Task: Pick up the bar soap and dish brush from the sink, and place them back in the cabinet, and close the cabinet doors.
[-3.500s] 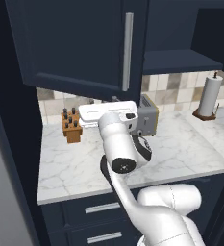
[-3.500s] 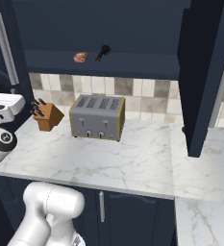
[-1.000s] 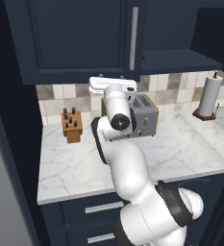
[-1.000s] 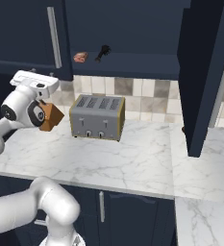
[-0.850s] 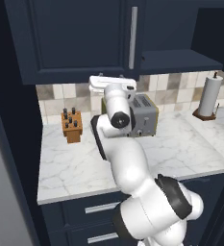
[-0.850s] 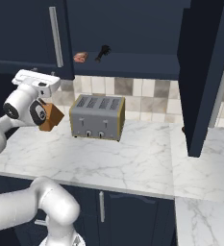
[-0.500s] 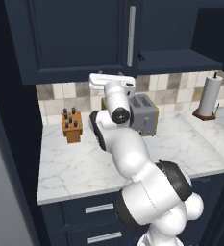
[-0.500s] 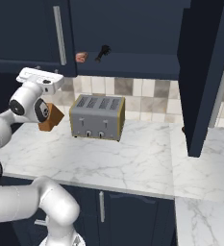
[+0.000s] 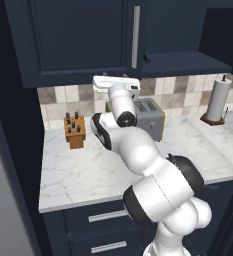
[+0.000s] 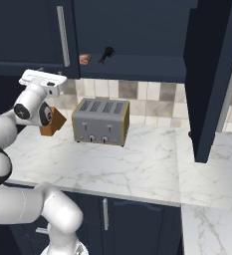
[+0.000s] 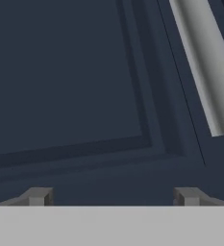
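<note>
White marble desk carries a toaster before tiled backsplash, knife block left of it, end effector wide open, empty, near left cabinet door, bar soap and dish brush on cabinet shelf above toaster.

Arm folded back, raised high; hand level, apparently pointing away from base. Gripper jaws wide apart, nothing between fingertips.

One reddish-orange bar soap, one black dish brush, one grey four-slot toaster, one wooden knife block, one white paper-towel roll.
</note>
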{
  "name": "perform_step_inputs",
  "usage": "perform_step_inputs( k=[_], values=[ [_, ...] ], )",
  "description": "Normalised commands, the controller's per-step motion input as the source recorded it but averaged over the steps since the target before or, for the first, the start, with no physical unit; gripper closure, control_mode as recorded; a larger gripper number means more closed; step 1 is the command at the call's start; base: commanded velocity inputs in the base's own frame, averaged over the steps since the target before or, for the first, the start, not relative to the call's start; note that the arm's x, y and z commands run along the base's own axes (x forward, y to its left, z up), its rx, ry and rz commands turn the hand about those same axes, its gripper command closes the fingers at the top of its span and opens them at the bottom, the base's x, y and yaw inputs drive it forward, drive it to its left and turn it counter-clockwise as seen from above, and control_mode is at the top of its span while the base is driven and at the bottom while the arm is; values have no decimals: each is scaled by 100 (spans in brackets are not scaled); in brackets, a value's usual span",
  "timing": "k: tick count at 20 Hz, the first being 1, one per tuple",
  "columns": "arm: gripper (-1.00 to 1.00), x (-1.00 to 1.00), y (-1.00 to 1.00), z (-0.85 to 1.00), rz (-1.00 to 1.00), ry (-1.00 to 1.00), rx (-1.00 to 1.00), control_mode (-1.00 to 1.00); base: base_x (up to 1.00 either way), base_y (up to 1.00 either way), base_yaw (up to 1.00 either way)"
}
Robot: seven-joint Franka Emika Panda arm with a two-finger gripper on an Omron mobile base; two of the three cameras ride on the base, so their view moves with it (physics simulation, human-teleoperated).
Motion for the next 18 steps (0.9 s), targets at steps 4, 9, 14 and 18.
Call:
perform_step_inputs(
  k=[4, 9, 14, 18],
  values=[
    [-100, 9, -1, 0, 1, 0, 0, -100, 0, 0, 0],
    [-100, -22, -2, 1, 1, 0, -2, -100, 0, 0, 0],
    [-100, -66, -19, 11, 0, 0, -3, -100, 0, 0, 0],
    [-100, -71, -26, 28, 0, 0, -1, -100, 0, 0, 0]
  ],
)
